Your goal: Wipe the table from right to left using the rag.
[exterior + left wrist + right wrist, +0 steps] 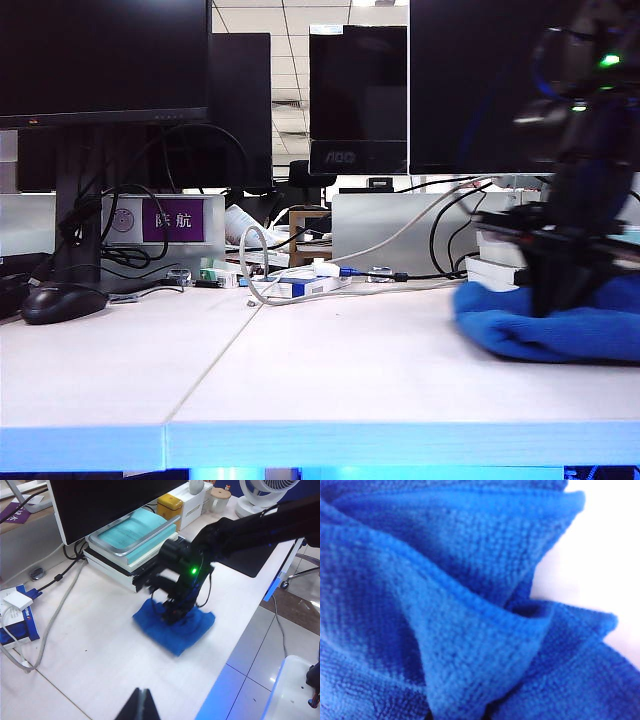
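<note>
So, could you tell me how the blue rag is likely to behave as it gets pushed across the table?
The rag looks soft and floppy: it lies in rumpled folds, so it will probably bunch rather than slide flat. Its fuzzy weave suggests it drags on the table. The right gripper presses into it, jaws shut, which should keep it moving along.

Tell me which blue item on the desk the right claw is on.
The rumpled bright blue rag on the table, with the shut right claw pressed into it. The blue-and-white box lies off by the cables, untouched; the left claw hangs apart, shut.

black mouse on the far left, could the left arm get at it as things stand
Probably yes: the mouse sits alone on open table, on the left gripper's side; the right gripper is away on the rag.
</note>
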